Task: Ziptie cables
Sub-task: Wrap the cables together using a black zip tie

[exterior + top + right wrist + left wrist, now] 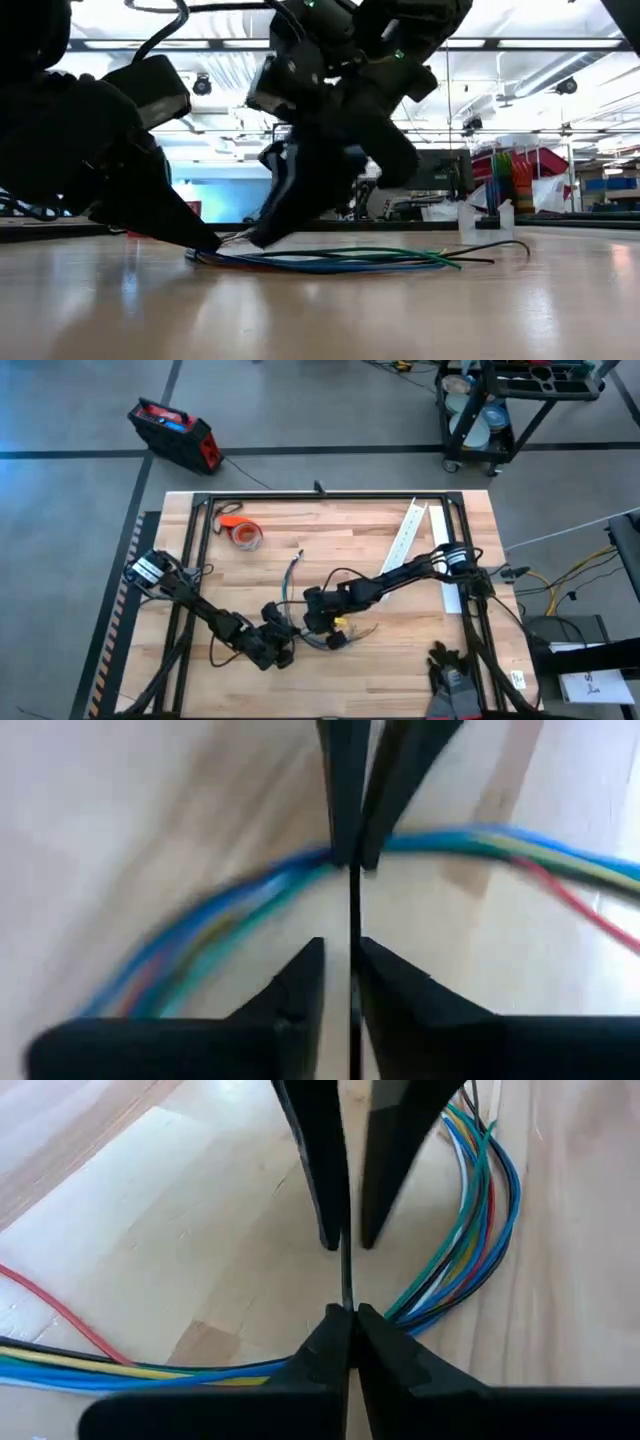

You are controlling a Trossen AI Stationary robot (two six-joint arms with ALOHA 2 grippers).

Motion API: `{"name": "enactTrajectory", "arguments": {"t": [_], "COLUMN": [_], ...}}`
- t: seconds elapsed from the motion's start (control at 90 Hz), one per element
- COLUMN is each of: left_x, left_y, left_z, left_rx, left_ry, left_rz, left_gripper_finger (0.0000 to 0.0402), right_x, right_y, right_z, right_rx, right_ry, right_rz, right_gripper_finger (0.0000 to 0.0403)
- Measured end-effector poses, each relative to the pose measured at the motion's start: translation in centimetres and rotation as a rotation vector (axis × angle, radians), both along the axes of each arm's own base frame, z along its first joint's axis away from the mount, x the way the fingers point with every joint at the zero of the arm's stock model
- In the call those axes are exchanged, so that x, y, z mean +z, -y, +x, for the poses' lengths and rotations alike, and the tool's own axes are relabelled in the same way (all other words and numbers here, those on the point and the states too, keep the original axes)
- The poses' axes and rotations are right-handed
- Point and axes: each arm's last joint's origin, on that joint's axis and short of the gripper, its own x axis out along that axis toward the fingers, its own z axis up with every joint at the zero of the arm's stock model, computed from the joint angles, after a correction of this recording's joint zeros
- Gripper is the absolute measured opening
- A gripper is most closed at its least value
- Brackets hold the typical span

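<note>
I found only the left gripper's fingers closed on the ziptie (347, 1275), left gripper (346, 1320) facing right gripper (340, 965) above the cables (340, 262) at the table's (400, 660) near-centre; I judged a steady, straight pull best.

On the table (400, 650), the left gripper (283, 643) and right gripper (312, 610) meet tip to tip over the cables (340, 262), with the ziptie (347, 1280) stretched between them.

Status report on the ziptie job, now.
Left gripper shut on the thin dark ziptie; right gripper slightly open around it. Both at the green-and-blue wire bundle. Nothing in the way.
</note>
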Motion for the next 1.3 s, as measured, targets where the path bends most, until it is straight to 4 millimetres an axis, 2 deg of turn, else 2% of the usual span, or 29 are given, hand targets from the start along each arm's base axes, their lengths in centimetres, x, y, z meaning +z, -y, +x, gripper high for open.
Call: {"name": "enactTrajectory", "arguments": {"t": [0.144,0.267,0.389,0.667,1.3], "left_x": [0.1,0.1,0.1,0.0,-0.2], "left_y": [-0.2,-0.2,-0.3,-0.3,-0.5], "left_z": [0.1,0.1,0.2,0.2,0.0], "left_rx": [0.002,-0.001,0.000,0.003,0.001], "left_ry": [0.001,0.000,-0.001,-0.001,-0.040], "left_rz": [0.013,0.019,0.021,0.022,0.033], "left_gripper_finger": [0.0000,0.0000,0.0000,0.0000,0.0000], "right_x": [-0.7,-1.0,-1.1,-1.1,-0.6], "right_y": [0.5,0.1,0.1,0.0,0.2], "right_z": [0.4,0.5,0.6,0.7,-0.2], "right_rx": [-0.028,-0.031,-0.043,-0.034,-0.045], "right_ry": [0.016,0.025,0.035,0.048,-0.026], "right_rz": [0.029,0.039,0.047,0.044,-0.036], "right_gripper_finger": [0.0121,0.0132,0.0108,0.0008,0.0001]}}
